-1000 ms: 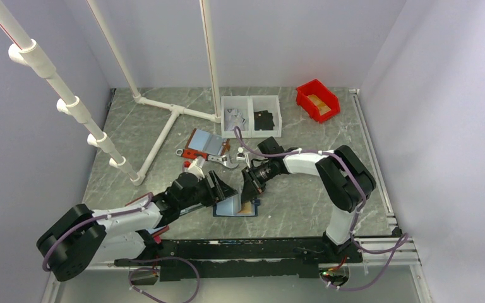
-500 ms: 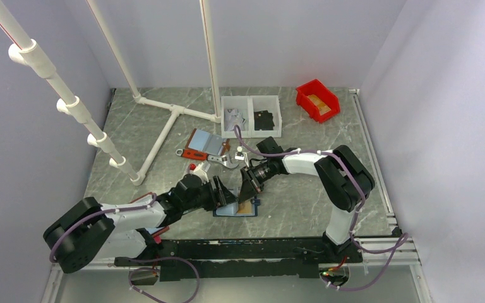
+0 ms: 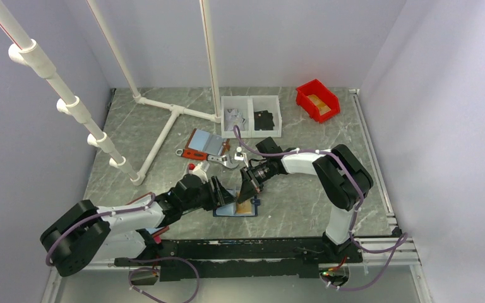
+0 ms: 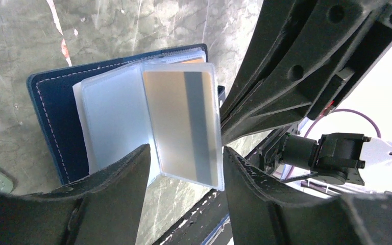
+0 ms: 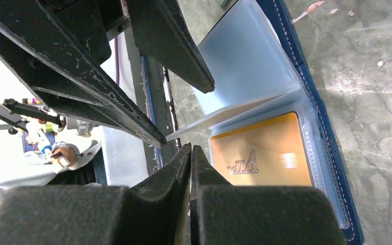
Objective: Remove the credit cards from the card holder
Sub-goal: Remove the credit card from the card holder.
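Observation:
The navy card holder lies open on the table near the front; it also shows in the left wrist view and the right wrist view. One clear sleeve leaf stands up, holding a tan card with a dark stripe. My left gripper is open, one finger on each side of that leaf. My right gripper is shut, apparently on the leaf's free edge. A second tan card marked VIP lies flat in a pocket. The black card is not visible.
A red-edged holder lies behind the arms, with a red-handled wrench beside it. Two white bins and a red bin stand at the back. A white pipe frame crosses the back left. The table's front rail is close.
My left gripper has shifted a little toward the holder and settled around the raised leaf. My right gripper has barely moved.

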### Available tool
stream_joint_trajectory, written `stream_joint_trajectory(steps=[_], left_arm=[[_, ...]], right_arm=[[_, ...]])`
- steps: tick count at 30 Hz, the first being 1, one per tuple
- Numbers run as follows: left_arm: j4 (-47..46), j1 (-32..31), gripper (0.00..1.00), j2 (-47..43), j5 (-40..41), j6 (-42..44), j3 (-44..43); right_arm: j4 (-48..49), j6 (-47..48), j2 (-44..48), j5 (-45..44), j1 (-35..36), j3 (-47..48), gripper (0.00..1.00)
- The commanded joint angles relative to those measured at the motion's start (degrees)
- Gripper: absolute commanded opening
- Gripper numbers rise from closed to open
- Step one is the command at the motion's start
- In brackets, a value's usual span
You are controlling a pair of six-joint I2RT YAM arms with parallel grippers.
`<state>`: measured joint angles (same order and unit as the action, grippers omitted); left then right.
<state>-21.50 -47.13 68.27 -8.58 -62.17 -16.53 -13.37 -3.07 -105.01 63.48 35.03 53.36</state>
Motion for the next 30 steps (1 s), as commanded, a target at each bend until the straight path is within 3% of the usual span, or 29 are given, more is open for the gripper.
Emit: stream_joint_trajectory(steps=[1, 13, 22, 30], left_arm=[[2.0, -0.2, 0.58, -2.7, 2.5, 0.8, -1.2], [1.6, -0.2, 0.53, -3.0, 2.5, 0.6, -0.5], [-7.3, -0.2, 0.66, -1.7, -2.7, 2.8, 0.3], [4.7, -0.2, 0.67, -1.0, 0.7, 2.9, -3.3]], right_arm=[[1.3, 0.4, -0.2, 1.4, 0.3, 1.9, 0.06], [0.5, 1.2, -0.5, 0.0, 0.3, 2.3, 0.06], [1.4, -1.9, -1.0, -0.3, 1.0, 3.6, 0.05], [4.4, -6.1, -1.3, 2.0, 1.3, 3.0, 0.05]])
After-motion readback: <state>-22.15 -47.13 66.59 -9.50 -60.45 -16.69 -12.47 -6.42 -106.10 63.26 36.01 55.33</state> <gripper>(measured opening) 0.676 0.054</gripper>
